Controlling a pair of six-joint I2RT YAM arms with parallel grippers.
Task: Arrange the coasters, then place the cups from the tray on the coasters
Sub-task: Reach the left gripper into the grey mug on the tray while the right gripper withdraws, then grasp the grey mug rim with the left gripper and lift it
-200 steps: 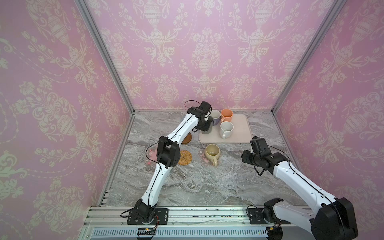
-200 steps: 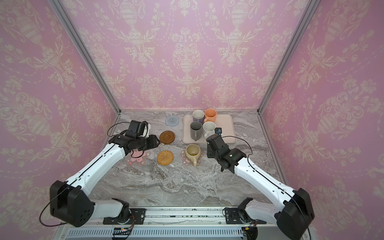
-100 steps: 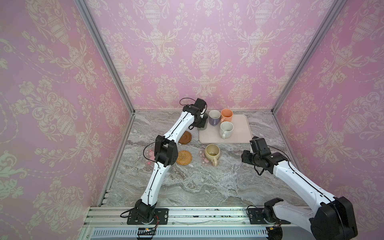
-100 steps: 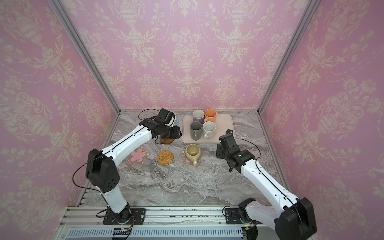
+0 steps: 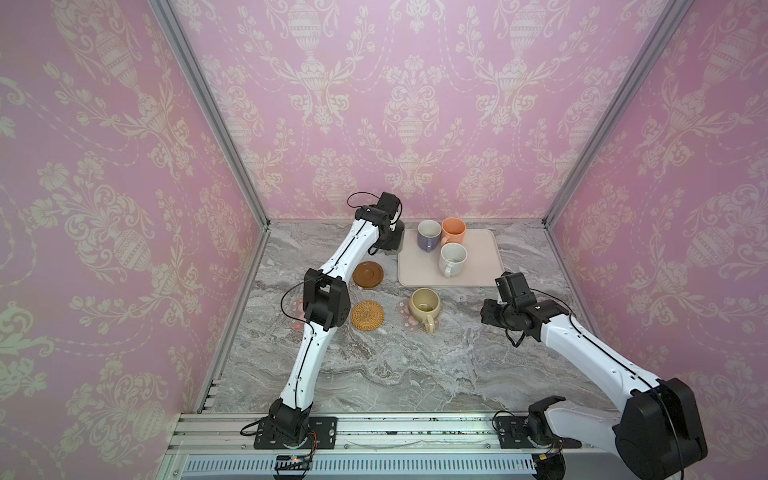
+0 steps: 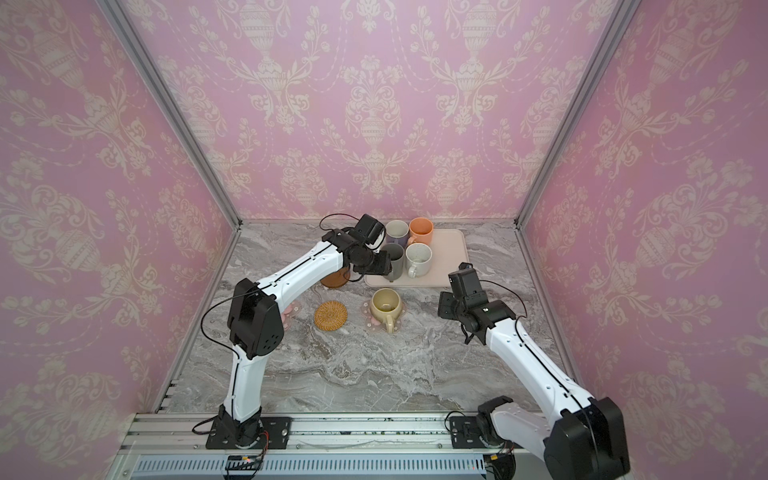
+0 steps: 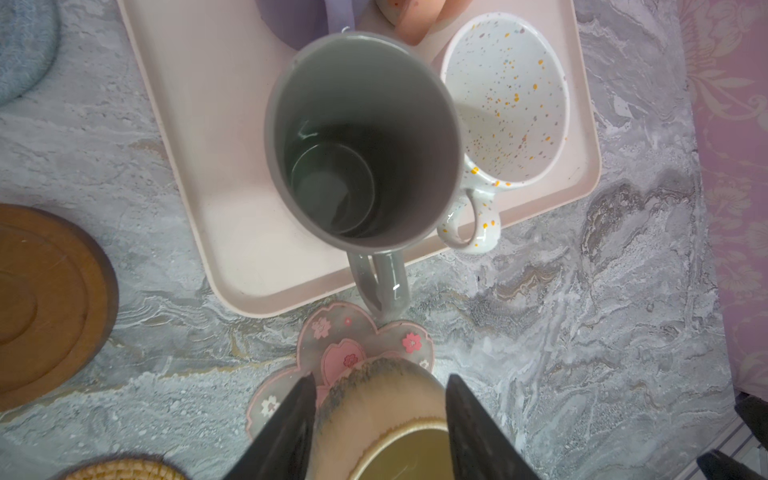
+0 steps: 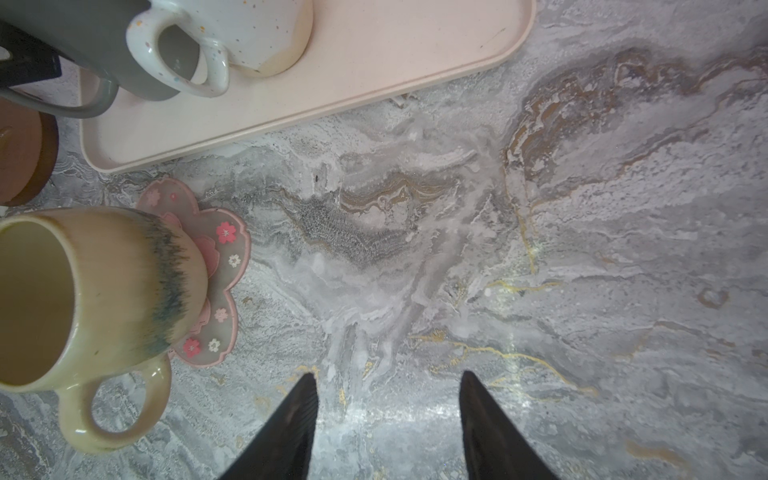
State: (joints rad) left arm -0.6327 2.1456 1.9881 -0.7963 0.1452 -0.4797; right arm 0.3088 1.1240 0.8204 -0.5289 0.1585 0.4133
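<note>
The dark grey cup (image 7: 361, 137) stands on the tray (image 7: 216, 145) beside the speckled white cup (image 7: 507, 95). Its handle juts over the tray's rim. My left gripper (image 7: 380, 376) is open just short of that handle. In a top view the same gripper (image 6: 380, 268) is at the handle. In a top view a dark cup (image 5: 397, 239) sits by the gripper off the tray's back left corner. The beige cup (image 8: 83, 291) rests on a flower coaster (image 8: 224, 257). My right gripper (image 8: 387, 374) is open over bare marble to its right.
The lavender cup (image 5: 429, 235) and orange cup (image 5: 454, 230) stand at the tray's back. The brown disc (image 5: 368, 274), rattan round (image 5: 367, 315) and second flower coaster (image 6: 291, 309) lie left of the beige cup. The blue woven coaster (image 7: 20, 45) lies behind the brown disc. Walls close three sides.
My left arm has swung from the left-hand coasters over to the dark grey cup. My right gripper has drawn back to the right from the beige cup, its jaws a little wider.
</note>
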